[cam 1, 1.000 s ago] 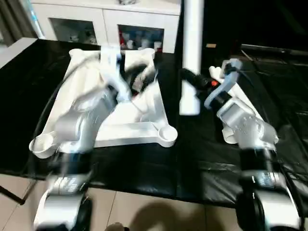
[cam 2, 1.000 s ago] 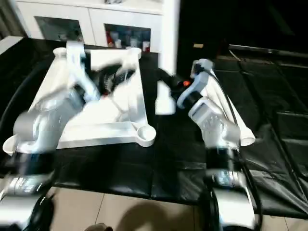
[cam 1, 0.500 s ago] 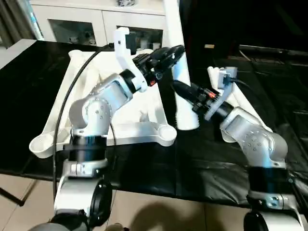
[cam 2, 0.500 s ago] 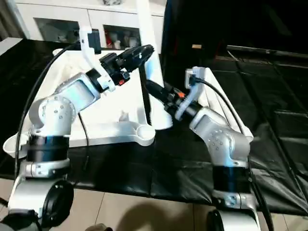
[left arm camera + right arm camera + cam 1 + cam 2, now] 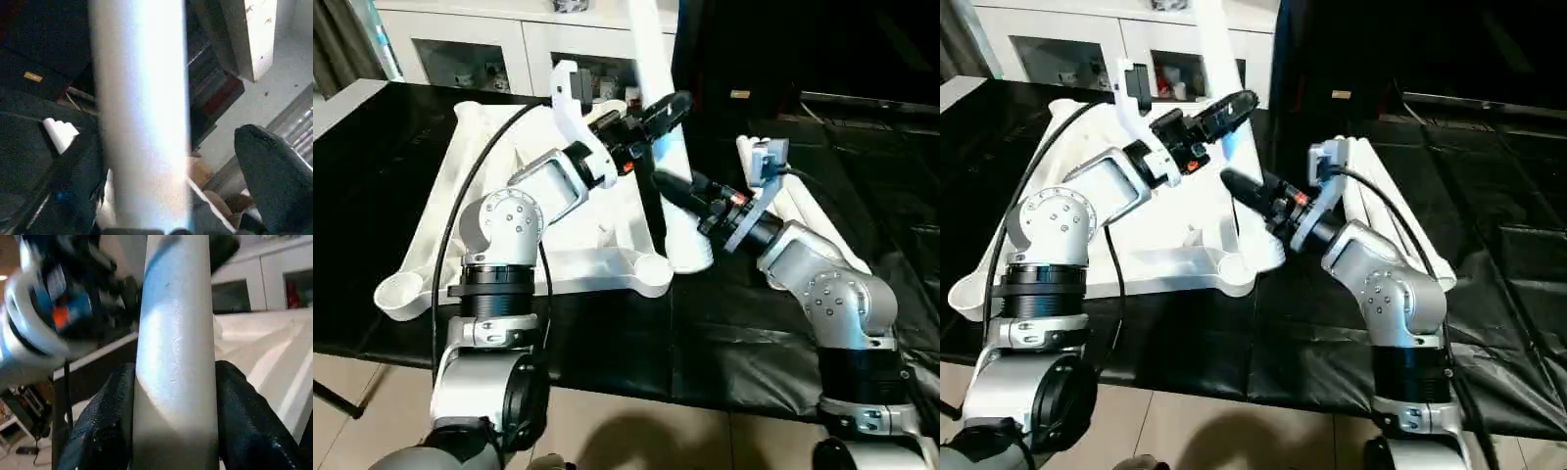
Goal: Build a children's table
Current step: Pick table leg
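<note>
Nearest, my right gripper (image 5: 173, 431) pinches the white leg (image 5: 664, 147) low down (both pads pressed flat on it), holding it nearly upright, just beside the tabletop (image 5: 538, 259) lying ribbed side up on the black table (image 5: 724, 323). Higher, my left gripper (image 5: 651, 113) straddles the leg, fingers spread.

The leg (image 5: 176, 357) is white plastic, smooth with a faint fine grain and a soft sheen. The tabletop (image 5: 607, 259) is the same white plastic, semi-glossy along its moulded ribs. A black sheet (image 5: 754, 323) covering the desk looks like thin wrinkled film with dull highlights. The forearms (image 5: 822, 274) are satin silver metal. The right gripper (image 5: 176, 431) has matt black rubbery fingers (image 5: 244, 421).
</note>
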You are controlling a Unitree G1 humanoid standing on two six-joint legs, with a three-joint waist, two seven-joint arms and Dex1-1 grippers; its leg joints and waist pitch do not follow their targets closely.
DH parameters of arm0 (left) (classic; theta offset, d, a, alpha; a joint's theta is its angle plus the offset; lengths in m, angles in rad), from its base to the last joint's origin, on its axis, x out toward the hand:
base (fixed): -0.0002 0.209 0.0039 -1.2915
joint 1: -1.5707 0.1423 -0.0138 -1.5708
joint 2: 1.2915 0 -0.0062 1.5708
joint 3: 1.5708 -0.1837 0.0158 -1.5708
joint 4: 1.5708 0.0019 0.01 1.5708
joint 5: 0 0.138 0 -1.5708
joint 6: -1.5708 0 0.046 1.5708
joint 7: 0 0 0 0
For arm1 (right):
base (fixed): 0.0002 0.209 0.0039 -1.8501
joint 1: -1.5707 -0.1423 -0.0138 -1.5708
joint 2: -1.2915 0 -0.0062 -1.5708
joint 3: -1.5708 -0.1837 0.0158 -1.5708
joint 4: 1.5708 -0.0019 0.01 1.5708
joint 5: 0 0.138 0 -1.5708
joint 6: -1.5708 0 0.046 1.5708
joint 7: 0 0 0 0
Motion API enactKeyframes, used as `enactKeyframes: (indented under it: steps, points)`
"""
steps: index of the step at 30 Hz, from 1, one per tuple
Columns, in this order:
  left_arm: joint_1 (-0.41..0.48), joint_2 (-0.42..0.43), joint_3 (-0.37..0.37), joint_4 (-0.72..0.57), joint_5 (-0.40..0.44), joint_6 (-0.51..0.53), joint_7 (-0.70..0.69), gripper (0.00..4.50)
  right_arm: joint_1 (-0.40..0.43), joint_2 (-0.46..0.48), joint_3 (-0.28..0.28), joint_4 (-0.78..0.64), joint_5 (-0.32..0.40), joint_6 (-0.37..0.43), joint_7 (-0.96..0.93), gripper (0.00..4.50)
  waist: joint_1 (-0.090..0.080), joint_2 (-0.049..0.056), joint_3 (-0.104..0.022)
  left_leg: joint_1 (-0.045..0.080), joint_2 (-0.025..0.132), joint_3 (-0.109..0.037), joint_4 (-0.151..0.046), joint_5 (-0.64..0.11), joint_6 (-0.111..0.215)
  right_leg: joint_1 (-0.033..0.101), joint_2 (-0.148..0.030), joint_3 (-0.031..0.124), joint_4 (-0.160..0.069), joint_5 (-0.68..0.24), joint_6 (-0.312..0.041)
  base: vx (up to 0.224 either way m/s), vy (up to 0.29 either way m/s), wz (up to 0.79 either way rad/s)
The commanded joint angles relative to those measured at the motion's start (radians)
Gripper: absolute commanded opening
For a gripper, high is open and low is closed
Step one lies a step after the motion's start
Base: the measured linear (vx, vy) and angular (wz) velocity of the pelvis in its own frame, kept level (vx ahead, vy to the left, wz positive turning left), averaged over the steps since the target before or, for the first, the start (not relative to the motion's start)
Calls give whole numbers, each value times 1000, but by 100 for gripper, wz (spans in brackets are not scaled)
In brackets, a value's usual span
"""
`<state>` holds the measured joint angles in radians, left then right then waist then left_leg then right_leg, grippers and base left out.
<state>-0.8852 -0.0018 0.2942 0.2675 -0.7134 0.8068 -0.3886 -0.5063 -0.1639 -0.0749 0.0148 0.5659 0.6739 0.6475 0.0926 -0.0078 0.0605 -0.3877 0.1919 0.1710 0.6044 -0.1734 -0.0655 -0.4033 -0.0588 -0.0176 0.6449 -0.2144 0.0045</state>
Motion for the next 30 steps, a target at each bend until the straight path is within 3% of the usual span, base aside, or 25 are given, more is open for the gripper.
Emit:
enactKeyframes:
  steps: [1, 2, 4, 7, 8, 9, 20, 21, 30]
  points:
    - [-29, -8, 10, 10, -20, 8, 25, 387, -3, -5, 12, -15, -39, -25, -28, 185, 3, -6, -74, 14, 16, -3, -59, -86, 2, 62, -55, 29, -79, 0, -209, 0, 0, 0]
    - [-31, -13, 14, 12, -22, 7, 37, 387, -5, 0, 18, -13, -57, -40, -49, 185, 3, -6, -74, 14, 16, -3, -59, -87, -1, 63, -56, 29, -80, -7, -207, 0, 0, 0]
    - [-32, -25, 22, 13, -28, 10, 52, 334, -6, -10, 44, -10, -91, -47, -64, 185, 2, -7, -74, 14, 16, -3, -59, -88, -3, 62, -55, 29, -80, -8, -207, 0, 0, 0]
    - [-27, -32, 14, 5, -28, 13, 56, 343, -6, -23, 73, -3, -121, -70, -63, 185, 2, -7, -74, 14, 16, -3, -59, -85, -1, 63, -55, 29, -79, 4, -203, 0, 0, 0]
    - [-24, -32, 5, -1, -23, 16, 56, 321, -6, -23, 76, 0, -129, -82, -63, 185, 1, -10, -74, 14, 16, -2, -59, -87, 2, 63, -55, 29, -80, 3, -203, 0, 0, 0]
    - [-23, -32, 0, -3, -19, 16, 56, 298, -7, -23, 77, 0, -132, -87, -63, 185, 1, -9, -74, 13, 15, -3, -59, -87, 5, 64, -55, 30, -79, 1, -202, 0, 0, 0]
    - [13, -22, -83, -34, 46, 5, 40, 261, -1, -30, 107, -2, -161, -129, -51, 185, 0, -12, -75, 14, 17, -2, -58, -72, 24, 64, -55, 30, -78, 22, -207, 0, 0, 0]
    - [15, -21, -88, -34, 51, 2, 39, 230, -1, -30, 107, -1, -163, -131, -50, 185, 0, -11, -75, 14, 18, -2, -58, -72, 24, 63, -55, 30, -77, 22, -207, 0, 0, 0]
    - [5, -23, -61, -14, 67, -50, 77, 187, -6, -37, 119, 14, -173, -124, -48, 185, 0, -13, -74, 13, 17, -2, -58, -74, 24, 63, -55, 30, -78, 19, -209, 0, 0, 0]
